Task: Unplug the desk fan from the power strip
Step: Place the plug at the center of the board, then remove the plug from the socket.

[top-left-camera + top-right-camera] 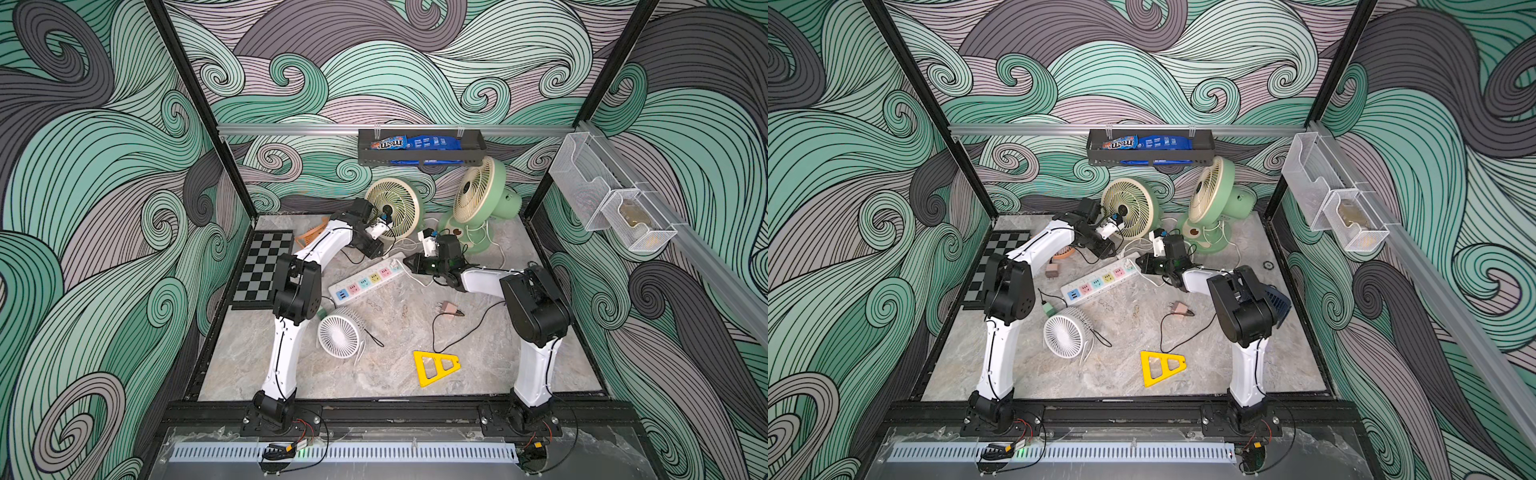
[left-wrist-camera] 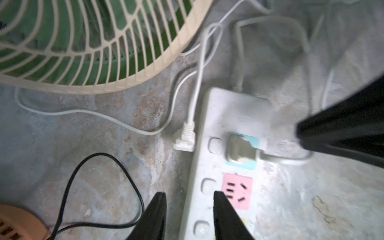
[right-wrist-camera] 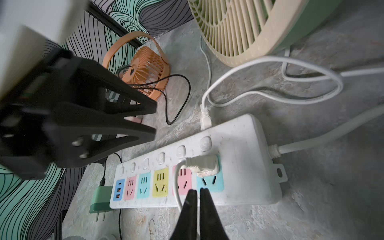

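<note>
left fingers (image 2: 224, 212) parted over power strip (image 2: 234, 112), right fingers (image 3: 207, 207) closed beside white plug (image 3: 204, 166)

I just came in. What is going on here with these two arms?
The robot is busy at the power strip. A white plug sits in the blue socket nearest the strip's cord, not yet pulled out. The right gripper, shut, hovers beside that plug; the left gripper, open, is over the strip's switch side.
</note>
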